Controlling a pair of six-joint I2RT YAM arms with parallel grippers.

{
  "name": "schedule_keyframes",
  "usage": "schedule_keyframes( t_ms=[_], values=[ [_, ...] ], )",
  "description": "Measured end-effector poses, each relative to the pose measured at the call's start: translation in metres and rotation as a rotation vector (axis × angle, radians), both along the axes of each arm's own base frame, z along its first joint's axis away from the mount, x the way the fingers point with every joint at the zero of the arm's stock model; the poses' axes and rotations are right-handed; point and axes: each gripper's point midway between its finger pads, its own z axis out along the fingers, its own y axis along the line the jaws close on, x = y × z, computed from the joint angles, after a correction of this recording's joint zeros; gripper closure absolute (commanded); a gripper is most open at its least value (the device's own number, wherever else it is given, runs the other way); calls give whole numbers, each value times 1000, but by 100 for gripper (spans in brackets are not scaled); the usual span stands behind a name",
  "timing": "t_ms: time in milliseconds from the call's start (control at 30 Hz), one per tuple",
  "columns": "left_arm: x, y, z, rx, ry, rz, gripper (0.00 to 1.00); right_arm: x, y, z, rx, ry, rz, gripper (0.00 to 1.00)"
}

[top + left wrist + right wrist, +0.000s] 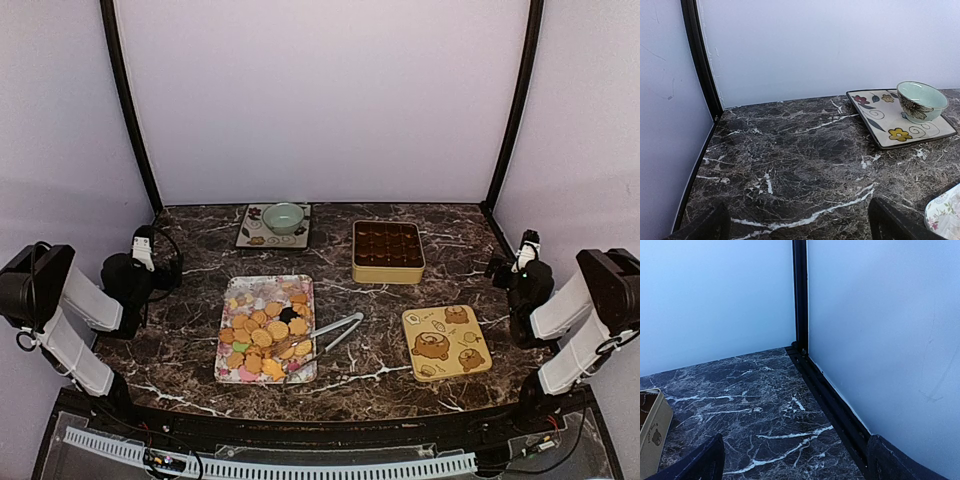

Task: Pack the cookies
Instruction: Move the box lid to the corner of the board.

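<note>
Your left jaws and right jaws both stand wide apart and hold nothing, and the cookies (262, 335) lie heaped on a tray (270, 284) on the worktop (185, 330) between them, well apart from either, nearer your left jaws.

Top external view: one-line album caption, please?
Floral tray of golden cookies, metal tongs across its edge; open square tin; bear-printed lid.

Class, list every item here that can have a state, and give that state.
tin, open, lid off
lid, lying face up, apart from the tin
cookies, heaped on the tray
tongs, unheld, tips on the tray
bowl, upright, empty
left gripper, open, empty
right gripper, open, empty
</note>
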Motion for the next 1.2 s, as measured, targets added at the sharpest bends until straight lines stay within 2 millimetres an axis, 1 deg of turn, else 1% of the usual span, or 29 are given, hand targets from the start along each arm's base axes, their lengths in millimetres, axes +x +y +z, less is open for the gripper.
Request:
schedule_keyframes(
  t_ms=[533,633,700,733,767,800,833,900,933,967,1000,1033,1067,1100,1133,1167,1200],
  values=[
    [0,0,0,0,0,0,1,0,0,0,2,-1,-2,0],
    [0,0,-1,0,6,0,1,0,-6,1,14,0,-27,0],
    [2,1,-2,-3,43,1,1,-2,-9,7,20,-17,-46,0],
    [7,2,4,-3,57,0,1,-4,-14,9,26,-5,-82,0],
    [15,3,15,0,59,0,1,-5,-20,14,40,1,-123,0],
    [24,3,27,2,58,-2,1,-4,-25,23,53,-4,-153,0],
    [36,3,41,3,69,-9,1,-1,-31,40,62,-17,-188,1],
    [61,1,76,5,79,-29,1,7,-37,87,88,-96,-223,0],
    [70,-1,92,3,89,-44,1,9,-37,112,108,-138,-225,0],
    [75,-3,104,-1,103,-60,1,12,-36,134,125,-168,-215,0],
    [77,-5,111,-5,117,-73,1,13,-35,154,152,-195,-205,0],
    [78,-8,117,-13,145,-92,1,15,-33,173,185,-219,-185,0],
    [77,-9,117,-18,168,-104,1,17,-28,187,214,-231,-148,0],
    [74,-12,113,-28,203,-122,1,20,-21,197,236,-232,-95,0],
    [70,-15,106,-35,239,-141,1,24,-13,202,253,-227,-45,0],
    [64,-19,97,-46,284,-161,1,27,-2,202,264,-204,7,3],
    [57,-23,87,-58,334,-181,1,31,15,197,270,-163,58,6]
  ],
)
